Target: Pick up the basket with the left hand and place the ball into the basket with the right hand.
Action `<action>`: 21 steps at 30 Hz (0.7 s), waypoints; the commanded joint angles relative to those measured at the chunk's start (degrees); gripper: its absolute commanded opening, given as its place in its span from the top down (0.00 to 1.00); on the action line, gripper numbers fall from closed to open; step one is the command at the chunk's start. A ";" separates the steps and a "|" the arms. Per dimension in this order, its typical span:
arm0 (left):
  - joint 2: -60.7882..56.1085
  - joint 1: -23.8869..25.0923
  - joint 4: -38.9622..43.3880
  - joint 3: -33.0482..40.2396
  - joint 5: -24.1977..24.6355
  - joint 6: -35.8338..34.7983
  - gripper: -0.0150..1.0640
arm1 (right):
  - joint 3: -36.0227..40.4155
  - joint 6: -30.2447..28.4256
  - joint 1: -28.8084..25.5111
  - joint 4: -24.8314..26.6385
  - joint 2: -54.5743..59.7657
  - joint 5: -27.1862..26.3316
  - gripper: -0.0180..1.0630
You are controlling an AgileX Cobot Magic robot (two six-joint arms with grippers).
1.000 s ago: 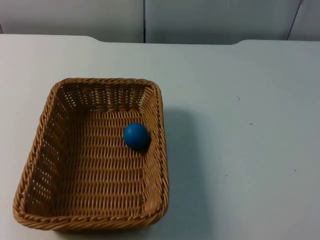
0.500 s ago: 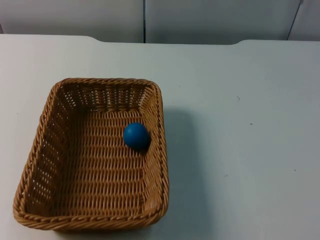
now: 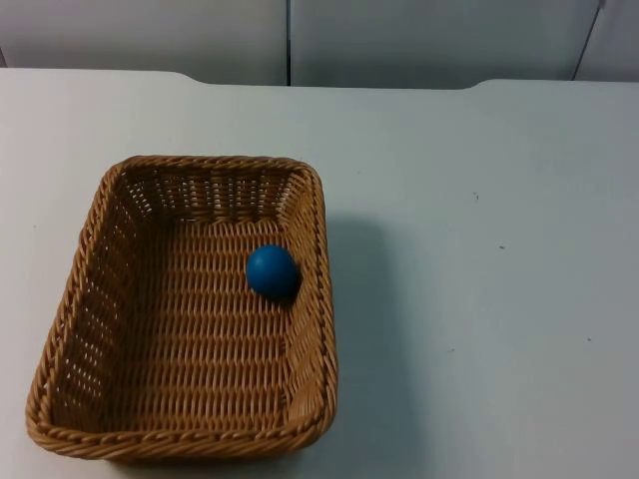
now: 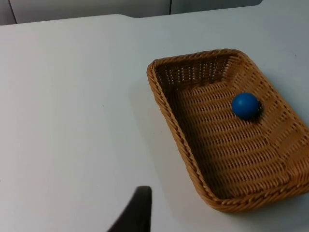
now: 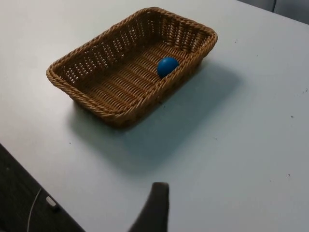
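Wicker first: we see the brown woven basket sitting flat on the white tabletop, and the blue ball already lies inside it, on the woven floor, close against the long side wall and nearer the end wall that faces the grey partition wall.

From the left wrist camera we look down on the basket with the ball in it; the left end effector hangs above bare tabletop beside the basket, well apart from its rim, holding nothing. One dark fingertip is all we get of it, so we cannot tell whether it is open or closed.

Same story on the right: the right end effector hovers over the tabletop well clear of the basket, empty, and its state cannot be told either. The ball sits against the basket's wall.
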 commanded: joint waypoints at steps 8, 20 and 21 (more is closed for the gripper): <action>-0.28 -0.08 0.27 0.55 -1.62 -0.20 0.01 | 0.23 0.17 0.15 -0.16 -0.16 -0.55 0.01; -0.28 -0.08 0.27 0.55 -1.62 -0.20 0.01 | 0.23 0.17 0.15 -0.16 -0.16 -0.55 0.01; -0.28 -0.08 0.27 0.55 -1.62 -0.20 0.01 | 0.23 0.06 0.15 -0.16 -0.16 -0.55 0.01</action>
